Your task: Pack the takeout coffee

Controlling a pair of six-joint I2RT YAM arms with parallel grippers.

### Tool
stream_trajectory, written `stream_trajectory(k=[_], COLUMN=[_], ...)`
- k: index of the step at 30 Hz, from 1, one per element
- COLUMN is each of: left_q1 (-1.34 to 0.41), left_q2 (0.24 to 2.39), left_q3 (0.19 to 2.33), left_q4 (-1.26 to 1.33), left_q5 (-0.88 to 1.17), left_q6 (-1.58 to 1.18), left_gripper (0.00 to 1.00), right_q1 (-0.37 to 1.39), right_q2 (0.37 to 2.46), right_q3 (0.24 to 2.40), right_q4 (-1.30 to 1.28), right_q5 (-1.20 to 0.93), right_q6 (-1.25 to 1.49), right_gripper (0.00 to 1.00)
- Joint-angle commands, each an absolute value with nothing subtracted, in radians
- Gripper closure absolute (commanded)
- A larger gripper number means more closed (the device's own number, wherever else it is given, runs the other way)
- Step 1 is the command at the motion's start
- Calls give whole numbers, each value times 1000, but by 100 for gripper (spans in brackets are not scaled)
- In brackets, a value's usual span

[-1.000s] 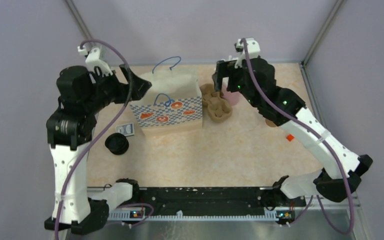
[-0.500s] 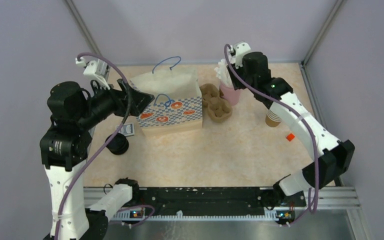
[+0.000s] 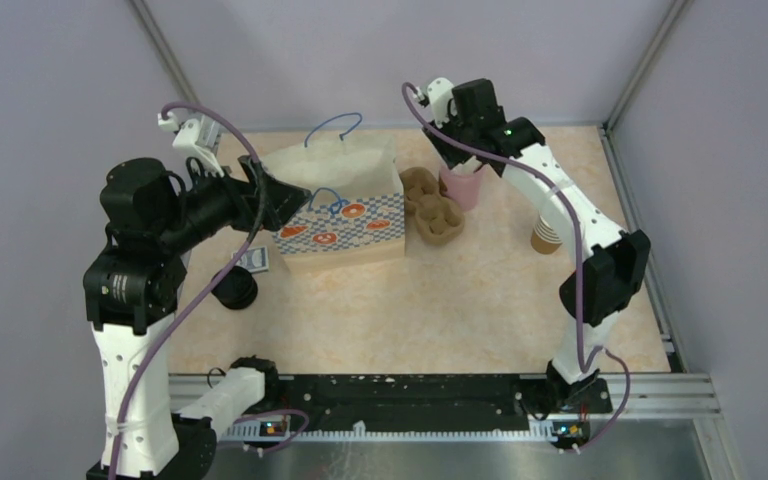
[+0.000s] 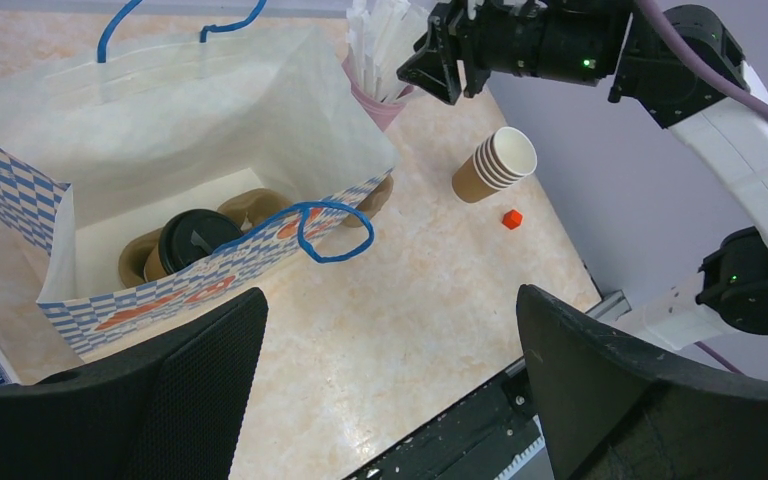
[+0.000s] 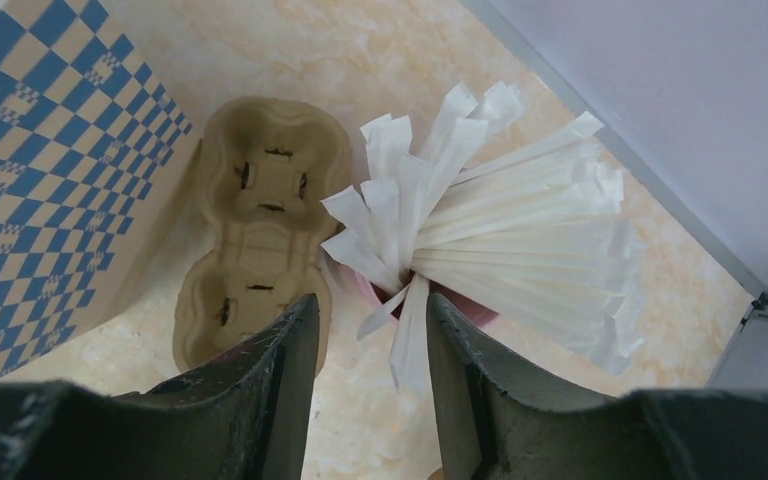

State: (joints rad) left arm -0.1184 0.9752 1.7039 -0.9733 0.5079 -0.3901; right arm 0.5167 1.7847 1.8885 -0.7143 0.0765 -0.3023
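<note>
The takeout coffee [image 4: 193,240], a brown cup with a black lid, stands in a cardboard carrier inside the open white paper bag [image 4: 210,130] with blue checks and blue handles. From above the bag [image 3: 340,205] stands at the back middle and its inside is hidden. My left gripper [image 4: 390,305] is open wide and empty, held above the bag's left end [image 3: 282,192]. My right gripper [image 5: 370,325] is closing just above the pink cup of white straws [image 5: 480,230]; one straw wrapper hangs between its jaws. It also shows in the top view [image 3: 450,148].
An empty cardboard carrier [image 3: 433,207] lies right of the bag, next to the pink cup [image 3: 463,188]. A stack of lidless brown cups [image 3: 545,236] stands at the right. A round black object [image 3: 233,289] and a small blue card [image 3: 253,260] lie left of the bag. A red cube [image 4: 511,218] lies by the stack.
My right arm has come down toward the pink straw cup. My left arm has shifted a little and stays by the bag.
</note>
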Motion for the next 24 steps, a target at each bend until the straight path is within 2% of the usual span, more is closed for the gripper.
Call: stream_trajectory(k=[1, 15, 20, 24], left_q1=[-115, -115, -115, -115], left_q2=[966, 976, 987, 986], left_q3=[1729, 1712, 1712, 1712], left_q4=[-962, -955, -942, -941], left_q5=[496, 494, 507, 507], left_q6=[-391, -390, -392, -390], left_gripper=[1, 1, 1, 1], right_q1=[520, 520, 520, 520], right_q2=[1825, 1824, 1830, 1841], right_q3=[1974, 1948, 1939, 1960], right_q4=[-816, -847, -803, -814], right_q5=[55, 78, 86, 89], right_q6=[-368, -365, -364, -366], right_gripper=[57, 60, 74, 100])
